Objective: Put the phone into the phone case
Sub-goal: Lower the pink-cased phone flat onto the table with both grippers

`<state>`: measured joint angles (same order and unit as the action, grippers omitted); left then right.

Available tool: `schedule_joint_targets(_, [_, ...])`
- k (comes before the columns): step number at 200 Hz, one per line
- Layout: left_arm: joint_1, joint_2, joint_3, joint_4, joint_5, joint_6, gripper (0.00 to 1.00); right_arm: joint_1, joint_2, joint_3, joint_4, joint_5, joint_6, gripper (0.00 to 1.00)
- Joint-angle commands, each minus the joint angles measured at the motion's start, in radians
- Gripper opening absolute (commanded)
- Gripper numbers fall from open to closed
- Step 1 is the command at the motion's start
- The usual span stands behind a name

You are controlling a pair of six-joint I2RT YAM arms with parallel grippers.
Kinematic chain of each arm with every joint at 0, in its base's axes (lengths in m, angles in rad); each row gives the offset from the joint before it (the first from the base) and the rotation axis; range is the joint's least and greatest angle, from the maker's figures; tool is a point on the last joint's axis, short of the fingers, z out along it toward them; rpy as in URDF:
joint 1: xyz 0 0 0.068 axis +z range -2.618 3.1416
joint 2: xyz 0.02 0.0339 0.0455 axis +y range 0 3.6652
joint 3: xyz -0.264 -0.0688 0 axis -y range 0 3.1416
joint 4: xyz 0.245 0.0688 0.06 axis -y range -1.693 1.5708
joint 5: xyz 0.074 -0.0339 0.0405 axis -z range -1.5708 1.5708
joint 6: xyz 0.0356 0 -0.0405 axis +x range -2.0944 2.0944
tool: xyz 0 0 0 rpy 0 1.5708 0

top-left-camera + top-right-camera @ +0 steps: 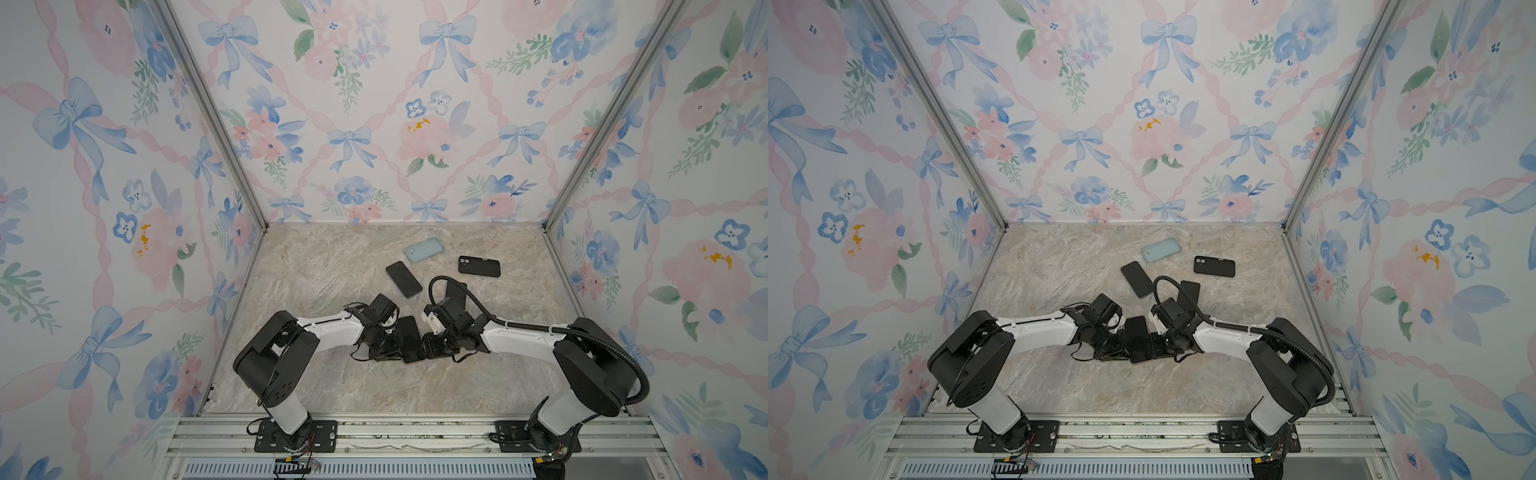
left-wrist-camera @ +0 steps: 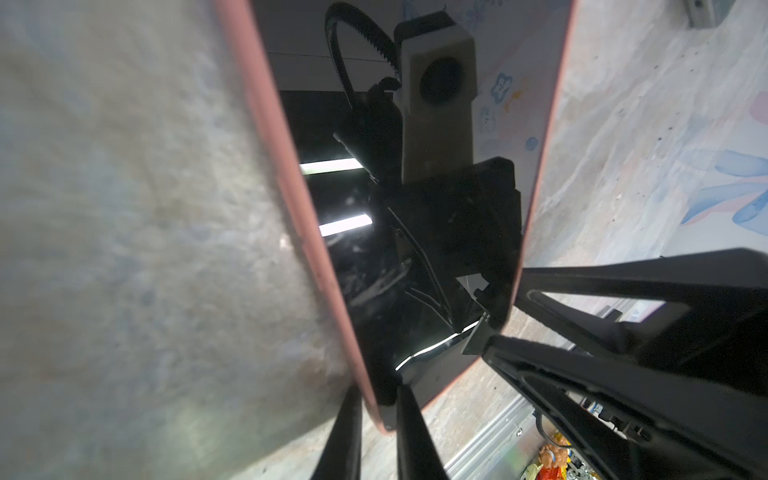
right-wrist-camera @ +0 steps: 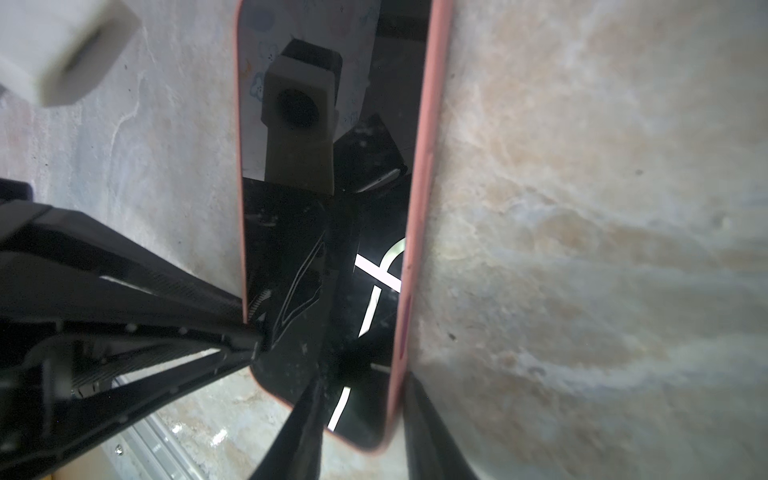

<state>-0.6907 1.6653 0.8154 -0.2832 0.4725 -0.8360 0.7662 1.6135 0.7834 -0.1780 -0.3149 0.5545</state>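
The phone, screen up, sits at the near middle of the bench, long axis front to back; the left tool pinches one long edge, the right tool straddles the other, grip unclear.

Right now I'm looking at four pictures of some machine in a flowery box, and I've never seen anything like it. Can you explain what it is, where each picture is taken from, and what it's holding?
It is a robot with two arms, each ending in a two-fingered gripper. The two wide pictures come from a paired camera overhead, looking down at the marble-look table. The two close-ups come from small cameras mounted on the wrists, so they look along the fingers.

On the table lie a light blue case, a black case, a black phone and another dark flat item, half hidden behind the right arm.

In the middle, the left gripper and the right gripper each pinch an opposite edge of a pink-edged phone. It is already in a case.
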Motion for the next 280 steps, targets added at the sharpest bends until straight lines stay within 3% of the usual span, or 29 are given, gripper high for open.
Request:
schedule_joint_targets(1, [-0.007,0.045,-0.02,-0.054,-0.057,0.025,0.12,0.004,0.019,-0.018,0.006,-0.006,0.001,0.33])
schedule_joint_targets(38, [-0.007,0.029,-0.015,-0.064,-0.064,0.025,0.11,0.002,-0.004,-0.007,-0.027,0.008,-0.006,0.33])
schedule_joint_targets(85, [0.056,-0.034,0.068,-0.15,-0.148,0.081,0.22,-0.042,-0.01,0.041,-0.049,0.016,-0.047,0.36])
schedule_joint_targets(128, [0.12,-0.003,0.137,-0.156,-0.164,0.119,0.34,-0.065,0.057,0.164,-0.074,0.026,-0.088,0.41])
schedule_joint_targets(197, [0.147,0.157,0.255,-0.154,-0.13,0.175,0.35,-0.113,0.191,0.307,-0.094,0.04,-0.116,0.44])
schedule_joint_targets(280, [0.154,0.226,0.306,-0.153,-0.118,0.202,0.21,-0.089,0.247,0.32,-0.075,0.01,-0.083,0.29])
